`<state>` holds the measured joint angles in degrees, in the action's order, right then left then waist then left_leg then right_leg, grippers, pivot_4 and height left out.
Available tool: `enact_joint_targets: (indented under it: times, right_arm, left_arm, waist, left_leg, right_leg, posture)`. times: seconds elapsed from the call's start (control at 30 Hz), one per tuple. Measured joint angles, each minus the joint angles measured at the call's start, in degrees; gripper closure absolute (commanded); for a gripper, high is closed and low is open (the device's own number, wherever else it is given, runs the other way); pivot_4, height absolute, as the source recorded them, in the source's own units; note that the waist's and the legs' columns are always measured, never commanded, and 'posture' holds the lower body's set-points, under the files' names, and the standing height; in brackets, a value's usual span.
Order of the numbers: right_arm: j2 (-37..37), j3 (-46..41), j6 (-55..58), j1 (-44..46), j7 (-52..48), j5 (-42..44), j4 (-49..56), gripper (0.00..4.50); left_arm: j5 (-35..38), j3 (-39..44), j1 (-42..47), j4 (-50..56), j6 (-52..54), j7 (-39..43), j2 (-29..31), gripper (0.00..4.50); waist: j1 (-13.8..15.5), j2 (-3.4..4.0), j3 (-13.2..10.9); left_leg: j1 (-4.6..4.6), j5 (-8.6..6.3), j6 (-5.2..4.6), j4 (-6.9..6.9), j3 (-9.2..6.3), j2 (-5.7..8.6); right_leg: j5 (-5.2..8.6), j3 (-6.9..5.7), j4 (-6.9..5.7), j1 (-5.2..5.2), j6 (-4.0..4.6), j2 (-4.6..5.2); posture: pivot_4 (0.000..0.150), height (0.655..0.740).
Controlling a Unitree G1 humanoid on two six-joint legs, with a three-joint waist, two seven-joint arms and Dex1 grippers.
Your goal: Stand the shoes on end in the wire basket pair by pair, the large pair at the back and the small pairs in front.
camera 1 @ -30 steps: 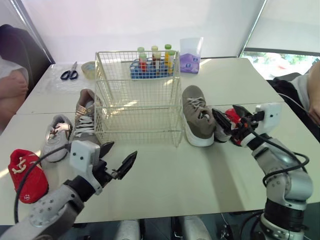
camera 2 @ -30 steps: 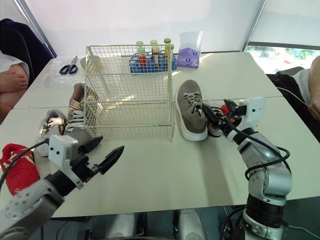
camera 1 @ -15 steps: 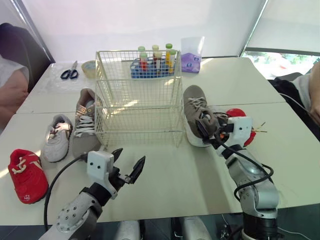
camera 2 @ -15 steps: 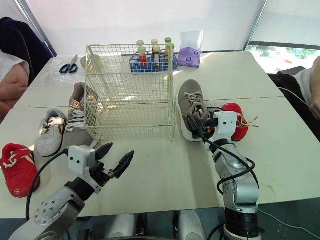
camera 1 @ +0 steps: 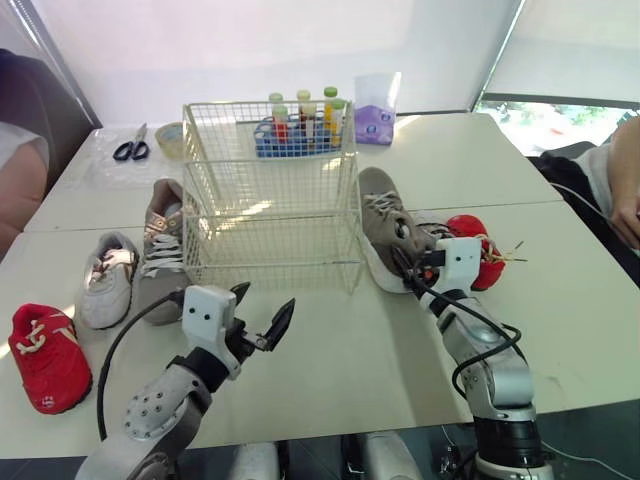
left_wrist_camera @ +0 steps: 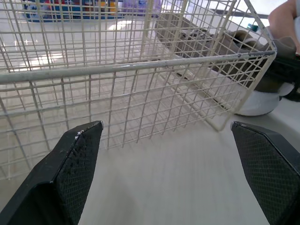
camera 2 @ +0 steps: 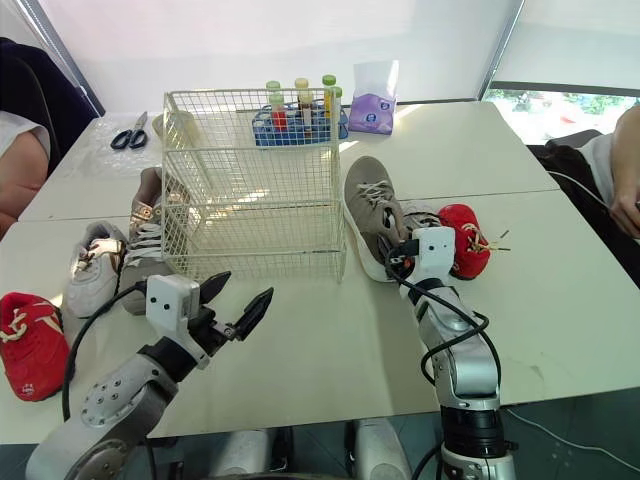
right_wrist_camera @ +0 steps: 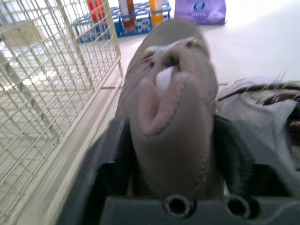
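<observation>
Quick note on how the shoes should handle. Sneakers like these are probably light, with soft uppers that squash and a stiffer sole and heel cup. So the heel or the sole edges look like the best place to take hold. Grabbing the toe box or the laces would likely let the shoe flop. Loose laces could also catch in the wire on the way in.

The right gripper (camera 1: 410, 262) seems to have the right idea. Its fingers (right_wrist_camera: 110, 164) are closed around the heel of the large taupe shoe (camera 1: 380, 215), which lies on the table (camera 1: 340, 370) just right of the wire basket (camera 1: 270, 240). The left gripper (camera 1: 262, 312) hovers over the table in front of the basket, with its fingers spread wide and holding nothing.

The count is six shoes in three pairs, each pair split across the basket:
- Large taupe: the gripped one on the right, and its mate (camera 1: 165, 250) right up against the basket's left wall.
- Small grey-white: one (camera 1: 105, 285) on the left, and one (camera 1: 432, 225) partly hidden between the big shoe and the red one on the right.
- Small red: one (camera 1: 45, 355) far left, one (camera 1: 475, 235) on the right.

There's one basket, with nothing in it yet. Since the large pair goes at the back, it makes sense to start with the big shoe.
</observation>
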<state>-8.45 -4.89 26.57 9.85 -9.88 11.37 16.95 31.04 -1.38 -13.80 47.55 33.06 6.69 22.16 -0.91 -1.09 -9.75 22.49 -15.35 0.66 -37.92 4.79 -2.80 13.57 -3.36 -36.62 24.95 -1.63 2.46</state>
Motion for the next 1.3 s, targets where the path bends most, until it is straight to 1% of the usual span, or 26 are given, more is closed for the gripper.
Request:
enact_joint_targets:
  times: [0.03, 0.07, 0.23, 0.3, 0.43, 0.57, 0.63, 0.7, 0.77, 0.8, 0.87, 0.9, 0.97, 1.07, 1.13, 1.2, 1.23, 1.3]
  right_arm:
    - [0.00, 0.10, 0.00, -0.03, 0.28, -0.13, -0.13, 3.79]
    - [0.01, 0.16, -0.04, -0.11, 0.50, -0.38, -0.17, 4.07]
    - [0.79, -0.15, -0.69, 0.07, 1.51, -0.02, 0.00, 4.07]
    - [1.25, -1.33, 0.58, 1.87, 2.59, 1.14, -0.05, 4.07]
    - [0.78, -5.70, 2.70, 12.41, 6.61, 3.12, 0.91, 4.07]
    - [-0.82, -10.73, 5.14, 23.85, 12.92, 3.43, 5.42, 4.07]
    - [-2.35, -12.04, 5.33, 27.44, 14.03, 3.40, 6.36, 4.07]
    - [-4.70, -12.30, 4.83, 30.63, 12.96, 3.44, 5.18, 4.07]
    - [-7.32, -12.33, 3.09, 34.00, 9.43, 4.48, 1.46, 4.07]
    - [-9.87, -12.25, 1.15, 36.97, 5.62, 5.47, -2.57, 4.07]
    - [-13.38, -12.32, -2.45, 41.37, -0.76, 7.25, -8.18, 4.07]
    - [-15.14, -12.26, -4.55, 43.97, -4.88, 8.32, -11.46, 4.07]
    - [-17.60, -12.13, -7.54, 48.14, -12.60, 10.63, -16.60, 4.07]
    - [-19.87, -10.52, -8.77, 52.24, -24.68, 14.86, -21.43, 4.07]
    - [-20.23, -7.98, -7.40, 54.32, -33.33, 18.39, -23.12, 4.07]
    - [-20.38, -4.78, -6.26, 55.97, -40.32, 20.68, -23.51, 4.07]
    - [-20.72, -3.60, -5.86, 56.47, -44.02, 21.63, -23.51, 4.07]
    - [-21.15, -1.37, -5.47, 57.08, -49.22, 22.66, -23.24, 4.07]
  left_arm:
    - [0.14, 0.37, 0.26, 0.06, 0.40, -0.04, 0.00, 0.00]
    - [0.26, 0.56, 0.36, 0.10, 0.62, -0.03, 0.00, 0.00]
    - [1.30, 2.61, -0.22, 0.10, 1.51, 1.30, 0.24, 0.00]
    - [3.28, 4.35, -0.61, 0.01, 1.66, 2.20, 0.15, 0.00]
    - [8.46, 6.86, -1.09, -0.72, 3.09, 4.82, 0.44, 0.00]
    - [10.24, 6.65, -3.12, -0.91, 4.32, 9.10, 3.53, 0.00]
    - [12.90, 6.93, -3.62, -1.96, 5.41, 9.57, 3.21, 0.00]
    - [17.75, 8.86, -3.34, -2.94, 7.13, 10.21, 3.75, 0.00]
    - [23.39, 12.43, -3.08, -3.23, 8.24, 12.23, 6.55, 0.00]
    - [28.63, 16.04, -3.19, -3.49, 9.10, 14.43, 9.92, 0.00]
    - [35.54, 22.58, -4.43, -4.17, 10.46, 17.10, 15.08, 0.00]
    - [40.20, 26.39, -5.77, -5.15, 11.51, 18.31, 18.23, 0.00]
    - [50.65, 33.96, -7.96, -8.17, 13.39, 18.96, 23.36, 0.00]
    - [64.52, 44.71, -6.70, -13.01, 14.20, 17.16, 30.48, 0.00]
    - [71.12, 50.43, -2.06, -18.27, 14.14, 15.38, 35.95, 0.00]
    - [75.19, 54.90, 2.07, -23.36, 13.78, 14.03, 39.83, 0.00]
    - [77.03, 55.20, 4.69, -26.20, 14.16, 13.35, 42.20, 0.00]
    - [78.51, 54.97, 8.17, -30.25, 15.23, 12.91, 45.53, 0.00]
  waist:
    - [0.01, -0.10, 0.06]
    - [0.05, -0.12, 0.08]
    - [0.07, -0.14, 0.08]
    - [0.02, -0.02, -0.01]
    - [0.14, 0.28, -0.20]
    - [0.30, 0.28, -0.20]
    - [0.23, 0.28, -0.20]
    - [0.05, 0.27, -0.20]
    - [-0.30, 0.31, -0.23]
    - [-0.37, 0.35, -0.27]
    - [-0.30, 0.45, -0.33]
    - [-0.35, 0.46, -0.35]
    - [-0.29, 0.44, -0.39]
    - [-0.13, 0.42, -0.42]
    - [0.01, 0.44, -0.51]
    - [0.01, 0.47, -0.57]
    - [0.08, 0.43, -0.60]
    - [0.22, 0.35, -0.67]
  left_leg:
    - [0.00, 0.00, 0.00, 0.00, 0.00, -0.01]
    - [-0.01, 0.00, 0.00, 0.00, 0.00, -0.01]
    - [0.02, -0.01, 0.01, 0.02, 0.00, -0.01]
    - [0.15, 0.00, 0.00, 0.02, 0.03, -0.01]
    - [0.87, 0.03, -0.04, -0.05, 0.03, 0.05]
    - [0.96, -0.01, -0.10, -0.01, 0.00, 0.08]
    - [0.97, -0.06, -0.18, 0.00, 0.03, 0.10]
    - [0.98, -0.07, -0.19, -0.01, 0.05, 0.10]
    - [0.95, -0.07, -0.19, -0.01, 0.07, 0.08]
    - [0.94, -0.06, -0.19, -0.01, 0.06, 0.07]
    - [0.90, -0.06, -0.19, -0.01, 0.04, 0.07]
    - [0.90, -0.06, -0.19, 0.00, 0.04, 0.05]
    - [0.89, -0.06, -0.19, 0.02, 0.02, 0.03]
    - [0.89, -0.06, -0.19, 0.03, 0.02, 0.02]
    - [0.89, -0.06, -0.19, 0.01, 0.04, 0.04]
    - [0.89, -0.06, -0.19, 0.01, 0.07, 0.05]
    - [0.89, -0.06, -0.19, 0.01, 0.10, 0.07]
    - [0.93, -0.06, -0.18, 0.02, 0.11, 0.09]
  right_leg:
    - [0.00, -0.01, 0.00, -0.01, 0.00, 0.00]
    - [0.00, -0.01, 0.01, -0.02, 0.00, 0.01]
    - [0.00, 0.00, 0.10, -0.02, 0.00, 0.03]
    - [-0.02, 0.00, 0.10, 0.11, 0.01, 0.05]
    - [-0.22, 0.02, 0.03, 0.78, -0.14, 0.00]
    - [-0.26, -0.01, 0.00, 0.86, -0.27, 0.01]
    - [-0.24, 0.00, 0.05, 0.85, -0.31, 0.05]
    - [-0.24, 0.01, 0.07, 0.85, -0.31, 0.05]
    - [-0.25, 0.01, 0.08, 0.86, -0.26, 0.02]
    - [-0.25, 0.01, 0.05, 0.88, -0.16, -0.01]
    - [-0.18, 0.00, 0.00, 0.88, -0.04, -0.04]
    - [-0.19, 0.01, -0.02, 0.89, -0.05, -0.05]
    - [-0.18, 0.00, -0.02, 0.90, -0.06, -0.06]
    - [-0.18, -0.01, -0.02, 0.89, -0.05, -0.03]
    - [-0.17, -0.03, -0.05, 0.88, -0.04, 0.00]
    - [-0.17, -0.03, -0.02, 0.87, -0.04, 0.03]
    - [-0.23, -0.02, -0.03, 0.87, -0.17, 0.07]
    - [-0.25, -0.03, 0.03, 0.87, -0.23, 0.07]
  posture:
    - [0.150, 0.7400]
    - [0.150, 0.7400]
    - [0.150, 0.7400]
    - [0.150, 0.7400]
    - [0.150, 0.7400]
    - [0.150, 0.7400]
    - [0.150, 0.7400]
    - [0.150, 0.7400]
    - [0.150, 0.7400]
    - [0.150, 0.7400]
    - [0.150, 0.7400]
    - [0.150, 0.7400]
    - [0.150, 0.7400]
    - [0.150, 0.7400]
    - [0.150, 0.7400]
    - [0.150, 0.7400]
    - [0.150, 0.7400]
    - [0.150, 0.7400]
